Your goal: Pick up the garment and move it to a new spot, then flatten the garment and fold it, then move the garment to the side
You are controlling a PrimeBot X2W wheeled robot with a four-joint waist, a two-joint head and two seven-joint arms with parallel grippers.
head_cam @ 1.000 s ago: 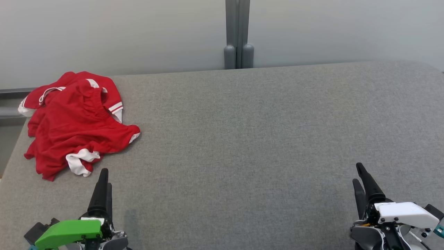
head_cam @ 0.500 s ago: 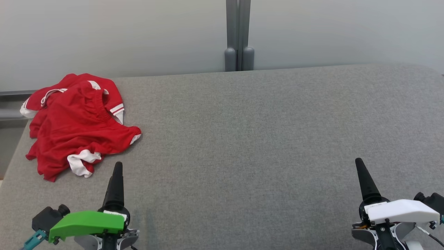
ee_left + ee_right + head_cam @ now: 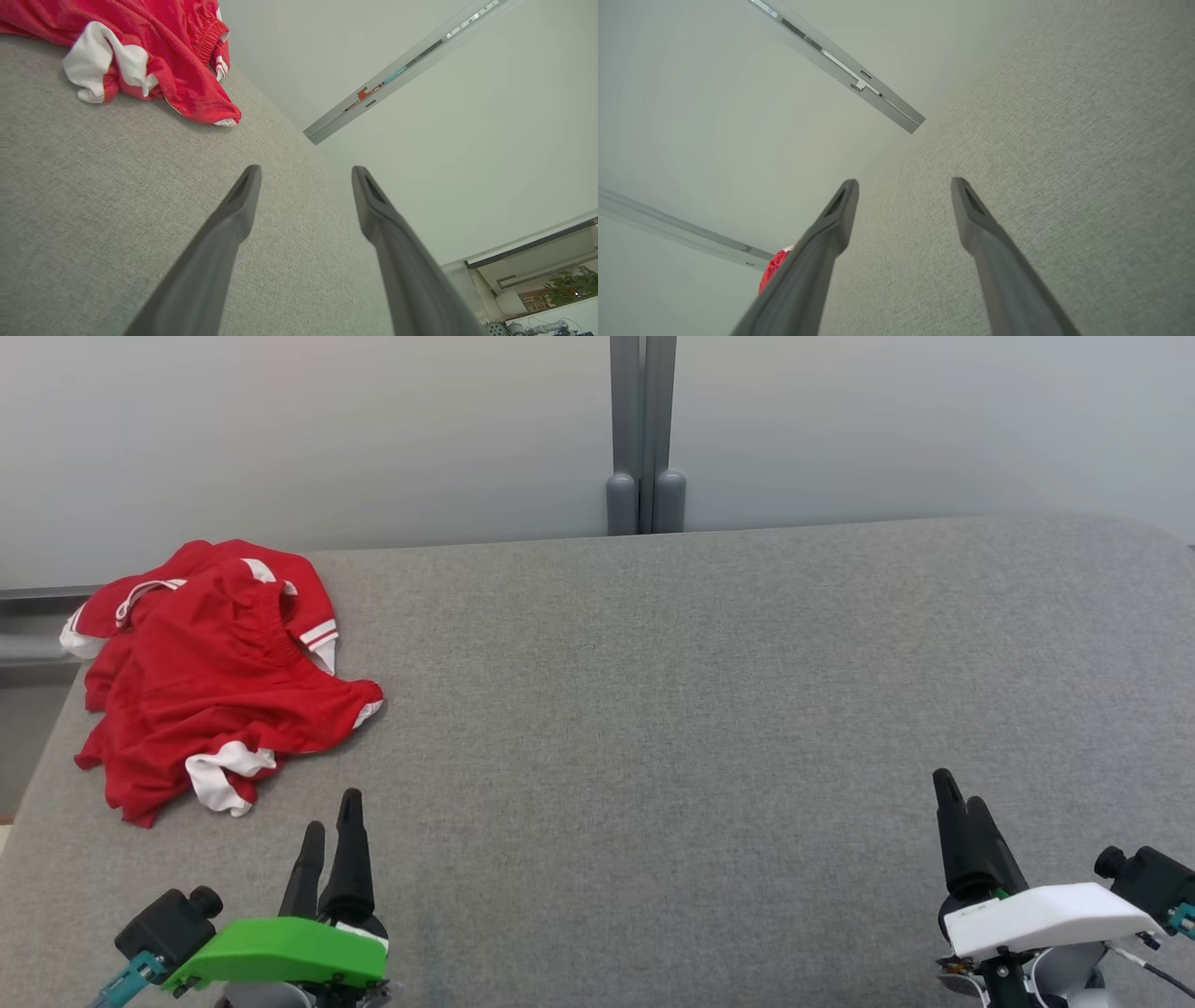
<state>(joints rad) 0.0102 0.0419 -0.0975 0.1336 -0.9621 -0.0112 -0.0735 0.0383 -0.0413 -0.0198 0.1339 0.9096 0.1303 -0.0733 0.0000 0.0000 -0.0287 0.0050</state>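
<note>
The garment (image 3: 205, 672) is a crumpled red piece with white trim, lying at the far left of the grey table (image 3: 653, 709). In the left wrist view the garment (image 3: 154, 51) fills the upper left. My left gripper (image 3: 331, 814) stands open near the front edge, a little to the right of and below the heap, touching nothing; its spread fingers (image 3: 233, 219) have only grey cloth between them. Over the front right of the table my right gripper (image 3: 957, 789) is open and empty. A sliver of the garment (image 3: 773, 270) peeks out beside its left finger.
A pale wall with a grey post (image 3: 641, 429) rises behind the table. The table's left edge (image 3: 42, 765) runs close by the garment. Grey cloth stretches bare between the two grippers.
My left gripper has shifted right and rolled, so both its fingers now show. The right gripper has shifted slightly left and turned. The head camera has tilted a little; the garment lies as before.
</note>
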